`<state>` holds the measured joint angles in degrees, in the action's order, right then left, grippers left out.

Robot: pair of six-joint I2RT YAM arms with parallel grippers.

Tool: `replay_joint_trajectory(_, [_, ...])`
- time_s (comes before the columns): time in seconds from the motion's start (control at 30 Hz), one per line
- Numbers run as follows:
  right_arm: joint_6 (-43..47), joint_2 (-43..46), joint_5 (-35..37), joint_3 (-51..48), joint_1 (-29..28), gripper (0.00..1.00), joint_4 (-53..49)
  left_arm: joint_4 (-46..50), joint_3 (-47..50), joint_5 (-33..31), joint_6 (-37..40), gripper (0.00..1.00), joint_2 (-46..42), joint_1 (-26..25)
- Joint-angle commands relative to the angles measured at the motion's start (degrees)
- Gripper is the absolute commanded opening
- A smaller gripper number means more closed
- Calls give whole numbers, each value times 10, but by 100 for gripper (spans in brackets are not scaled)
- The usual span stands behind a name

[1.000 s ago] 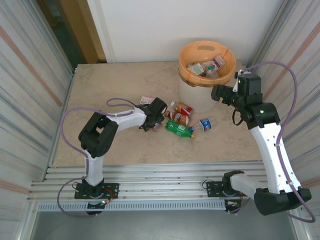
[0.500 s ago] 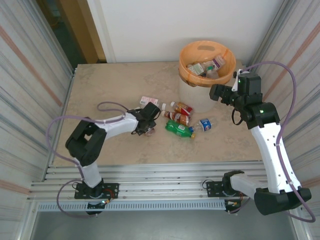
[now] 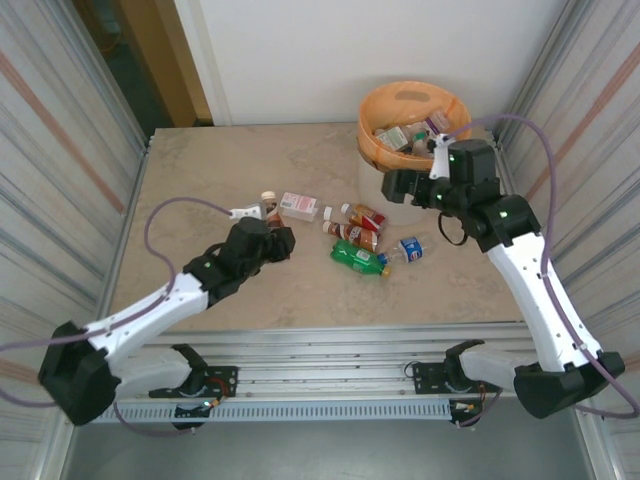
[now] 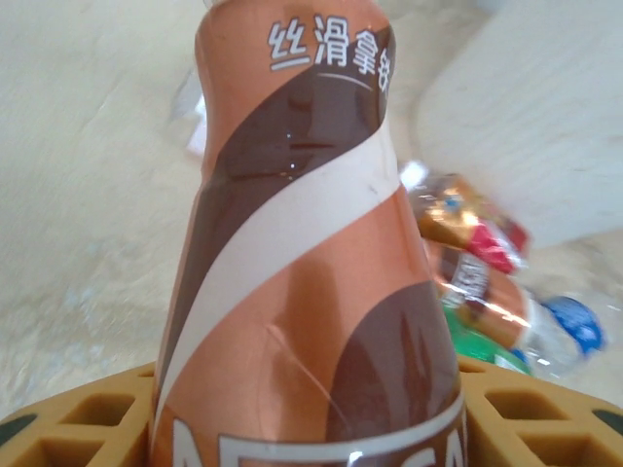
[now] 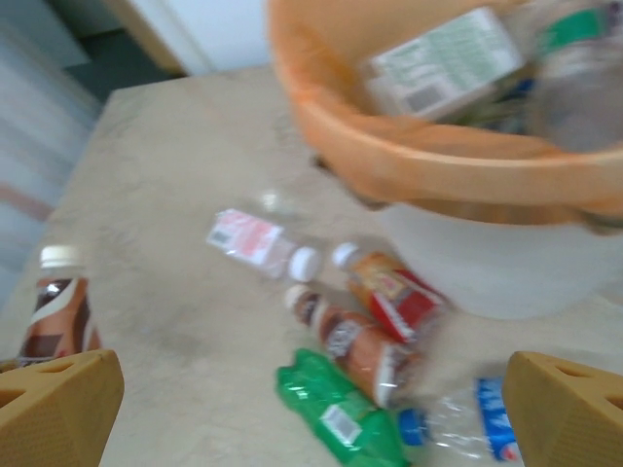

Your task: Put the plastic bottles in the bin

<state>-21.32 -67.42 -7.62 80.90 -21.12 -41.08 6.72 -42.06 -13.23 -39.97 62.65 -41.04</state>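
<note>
Change: Left arm has risen beside the cluster of bottles, taking a brown bottle [image 4: 302, 292] with it. The right arm has swung left across the front of the bin [image 3: 368, 145].
Left fingers [image 4: 88, 413]: clamped on the lower body of the brown bottle, one tan pad on each side, the white cap pointing away from the wrist.
Why held so: a grip low on the wide part looks steady for carrying, and the bottle stands roughly upright.
Right fingers [image 5: 58, 404]: spread wide with nothing between them, looking down on the loose bottles, probably about to take the brown bottle from the left fingers.
Loose bottles: a clear bottle with a pink label [image 3: 298, 206], two red-labelled bottles [image 3: 358, 225], a green bottle [image 3: 357, 258] and a blue-labelled bottle [image 3: 410, 248] lie on their sides just in front of the bin.
Bin: far right of the worktop, orange liner folded over the rim, several bottles already inside.
Stage: the brown bottle is well apart from the bin, so the carry remains.
</note>
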Motion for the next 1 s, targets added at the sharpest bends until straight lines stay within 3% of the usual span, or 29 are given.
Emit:
replay_joint_trajectory(0.0, [-30,-25,-90,17,-30,98,56,-92,29,66,125,42,-58,-6])
replay_joint_trajectory(0.13, [-46,-63,-150,30,-69,100,103,-151,56,135,175,41,-97,-8])
replay_joint_trajectory(0.3, [-57,-105,-176,54,-117,95,138,-211,71,184,192,41,-102,-11])
replay_joint_trajectory(0.47, [-70,-132,-176,60,-153,90,160,-256,70,200,183,41,-83,-13])
replay_joint_trajectory(0.97, [-111,-186,-176,59,-189,67,186,-283,41,197,190,41,-54,-36])
